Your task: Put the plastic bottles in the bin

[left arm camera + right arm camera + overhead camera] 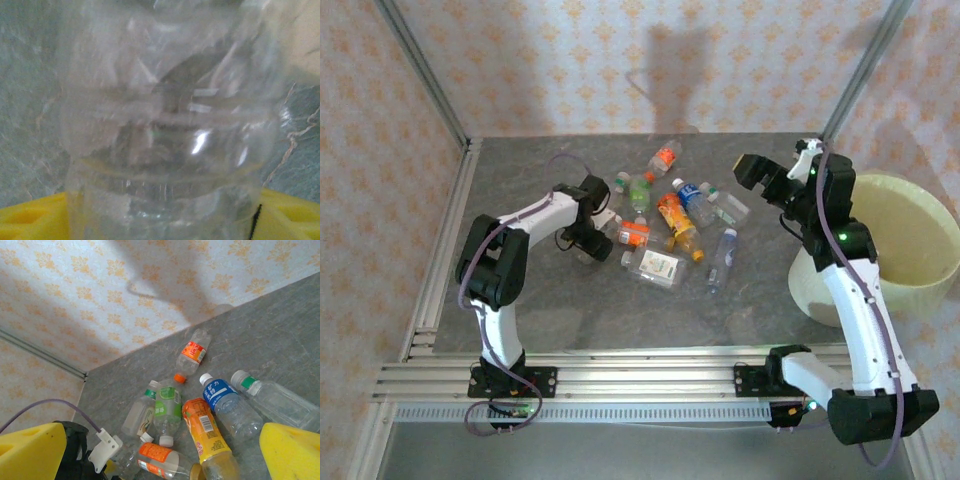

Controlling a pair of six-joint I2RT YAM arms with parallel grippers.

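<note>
1. Clear plastic bottle (170, 125) sits between my left gripper's (160, 220) fingers (30, 220); the view is blurred, so I cannot tell if they pinch it.
2. Probably light, slick, crushable: hold mid-body.
3. My right gripper (160, 450) is wide open and empty, beside the bin (900, 178) at frame right.
4. Other bottles (665, 215) are heaped at centre.

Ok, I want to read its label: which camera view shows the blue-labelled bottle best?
The right wrist view: the blue-labelled bottle lies close there, white cap and label print visible. The top external view shows it small in the pile. The left wrist view looks at a different, clear bottle up close.
</note>
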